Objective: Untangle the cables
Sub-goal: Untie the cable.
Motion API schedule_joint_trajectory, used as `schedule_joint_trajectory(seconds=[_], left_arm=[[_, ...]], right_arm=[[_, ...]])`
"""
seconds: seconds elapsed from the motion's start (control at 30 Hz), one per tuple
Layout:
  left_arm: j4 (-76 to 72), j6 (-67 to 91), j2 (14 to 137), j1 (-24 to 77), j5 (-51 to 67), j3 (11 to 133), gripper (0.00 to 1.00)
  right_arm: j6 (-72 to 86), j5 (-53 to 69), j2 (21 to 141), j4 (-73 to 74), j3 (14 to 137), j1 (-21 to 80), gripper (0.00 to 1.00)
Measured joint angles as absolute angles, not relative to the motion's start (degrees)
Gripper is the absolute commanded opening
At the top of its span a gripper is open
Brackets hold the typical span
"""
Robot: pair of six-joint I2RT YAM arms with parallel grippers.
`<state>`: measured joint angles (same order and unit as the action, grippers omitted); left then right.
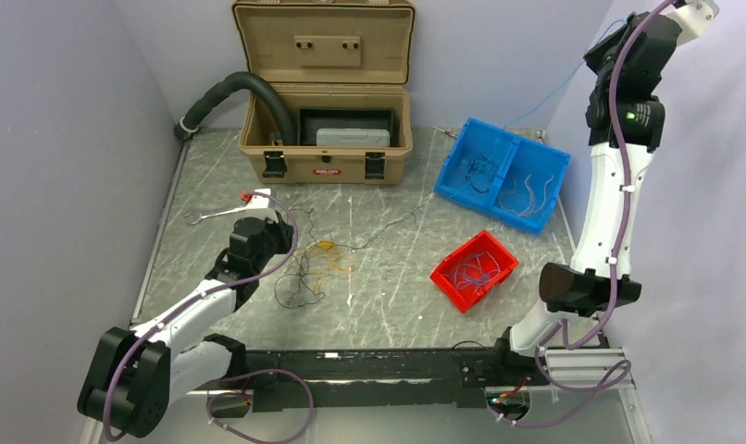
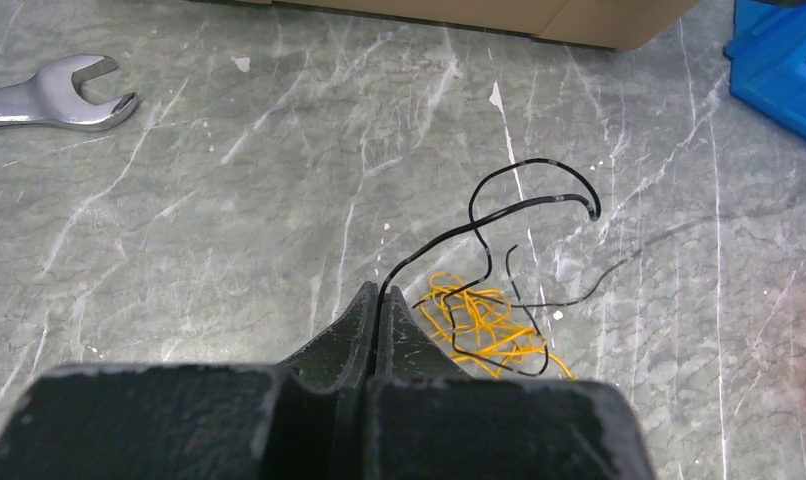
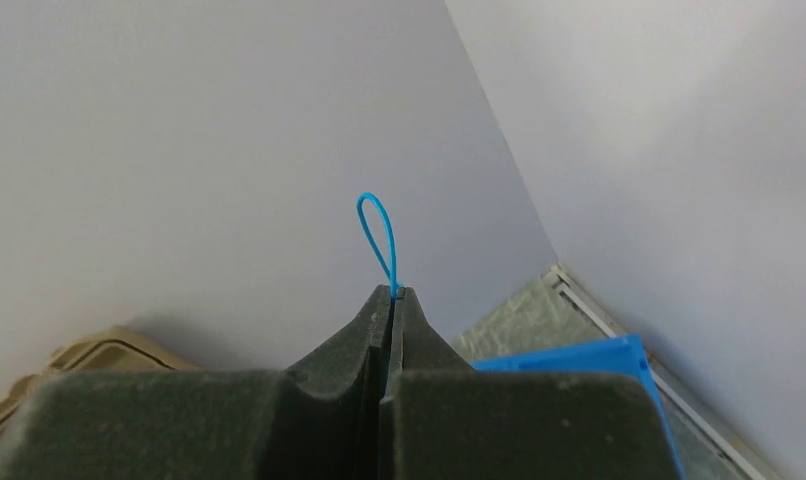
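The cables lie as a loose tangle (image 1: 309, 268) of black and yellow-orange wires in the middle of the table. My left gripper (image 2: 379, 296) is low over the table and shut on a thin black wire (image 2: 534, 195), which loops away ahead of the tips. A yellow-orange bundle (image 2: 479, 322) lies just right of those tips. My right gripper (image 3: 392, 293) is raised high at the back right and shut on a blue wire (image 3: 377, 232), a small loop of which stands above the jaws. In the top view the blue wire (image 1: 559, 88) hangs down toward the blue bin (image 1: 545, 208).
A red bin (image 1: 443, 277) with blue wires sits right of the tangle. The blue bin holds black and pale wires in two compartments. An open tan case (image 1: 323, 166) and a black corrugated hose (image 1: 230, 91) stand at the back. A wrench (image 2: 59, 95) lies left of the left gripper.
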<state>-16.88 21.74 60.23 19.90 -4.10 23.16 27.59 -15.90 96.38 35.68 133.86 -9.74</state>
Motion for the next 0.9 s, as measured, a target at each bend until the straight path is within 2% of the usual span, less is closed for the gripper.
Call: schedule_joint_trajectory(seconds=[0.13, 0.33, 0.67, 0.9], left_arm=[[-17.10, 21.69, 60.62, 19.86, -3.64, 23.16, 0.00], [-17.50, 21.69, 62.92, 19.86, -1.28, 23.81, 0.00], [-18.17, 21.71, 62.94, 19.86, 1.52, 23.83, 0.00], [-18.17, 21.74, 62.94, 19.97, 1.87, 23.83, 0.00]], right_arm=[[28.45, -13.93, 92.01, 35.40, 125.16, -10.20, 0.00], [30.68, -9.26, 71.99, 34.79, 101.49, -10.11, 0.00], [32.64, 0.62, 54.24, 38.48, 88.42, -10.11, 0.00], [35.90, 1.85, 49.01, 48.77, 75.61, -10.09, 0.00]])
